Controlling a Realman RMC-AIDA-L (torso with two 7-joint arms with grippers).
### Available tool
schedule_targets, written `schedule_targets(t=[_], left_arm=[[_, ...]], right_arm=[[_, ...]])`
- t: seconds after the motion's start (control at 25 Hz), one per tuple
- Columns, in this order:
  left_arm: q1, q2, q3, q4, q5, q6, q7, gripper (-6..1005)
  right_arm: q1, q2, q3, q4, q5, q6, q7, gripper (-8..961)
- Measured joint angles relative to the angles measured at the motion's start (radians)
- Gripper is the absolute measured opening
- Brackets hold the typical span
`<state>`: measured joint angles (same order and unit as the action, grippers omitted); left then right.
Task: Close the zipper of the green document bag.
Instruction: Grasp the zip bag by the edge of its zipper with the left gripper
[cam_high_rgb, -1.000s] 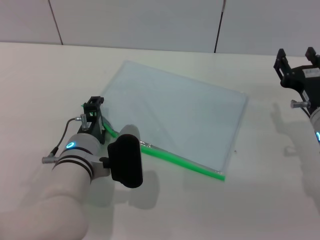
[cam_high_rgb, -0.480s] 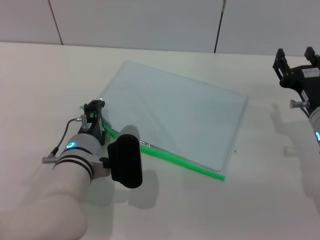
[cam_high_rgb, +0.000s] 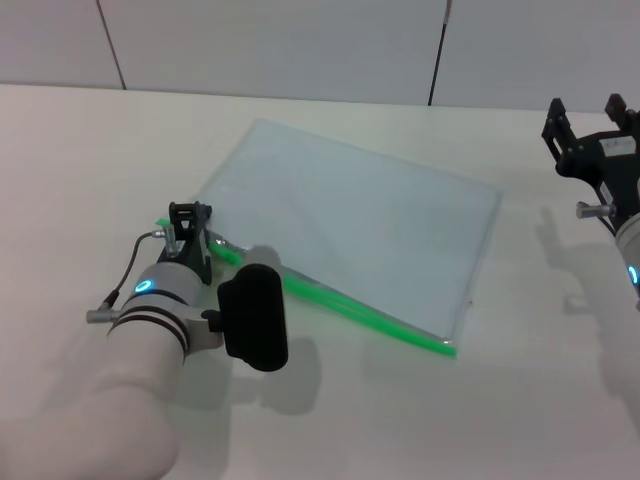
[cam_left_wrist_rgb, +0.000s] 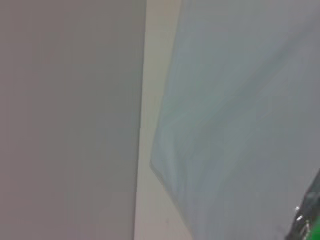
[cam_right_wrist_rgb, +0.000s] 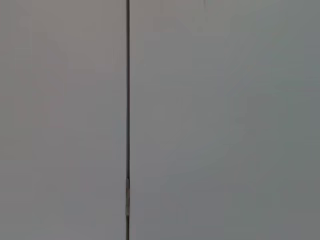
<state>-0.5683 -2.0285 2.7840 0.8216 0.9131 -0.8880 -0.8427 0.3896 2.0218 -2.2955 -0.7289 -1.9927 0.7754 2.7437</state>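
The bag (cam_high_rgb: 350, 230) lies flat on the table (cam_high_rgb: 80, 160) with its zipper (cam_high_rgb: 340, 305) along the near edge, and the left gripper (cam_high_rgb: 190, 228) is at that strip's left end, seemingly pinching the slider to pull it, while the right gripper (cam_high_rgb: 592, 125) hangs open, parked far right.

A plain off-white tabletop (cam_high_rgb: 400, 420) fills most of the head view, matte and unmarked, with soft grey shadows lying on it near the front and at the right side. Behind it stands a pale grey panelled wall (cam_high_rgb: 280, 45), split by thin dark seams (cam_high_rgb: 437, 52). One such seam (cam_right_wrist_rgb: 127, 100) runs straight across the right wrist view.
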Motion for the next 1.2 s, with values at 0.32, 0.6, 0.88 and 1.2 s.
schedule_targets(t=[0.32,0.6,0.88,1.2], left_arm=[[-0.009,-0.001,-0.017,0.005,-0.031,0.002,0.004,93],[-0.009,0.001,-0.014,0.032,-0.003,-0.002,-0.031,55],[0.022,0.009,-0.006,0.089,0.151,-0.081,-0.117,54],[0.03,0.01,-0.004,0.095,0.246,-0.176,-0.19,54]], right_arm=[[-0.012,0.0,-0.012,-0.014,0.0,0.016,-0.004,678],[-0.013,0.0,-0.031,-0.015,-0.002,0.017,-0.016,678],[-0.015,-0.004,-0.065,-0.02,-0.051,0.011,-0.027,678],[-0.035,-0.006,-0.067,-0.042,-0.19,0.006,-0.028,678]])
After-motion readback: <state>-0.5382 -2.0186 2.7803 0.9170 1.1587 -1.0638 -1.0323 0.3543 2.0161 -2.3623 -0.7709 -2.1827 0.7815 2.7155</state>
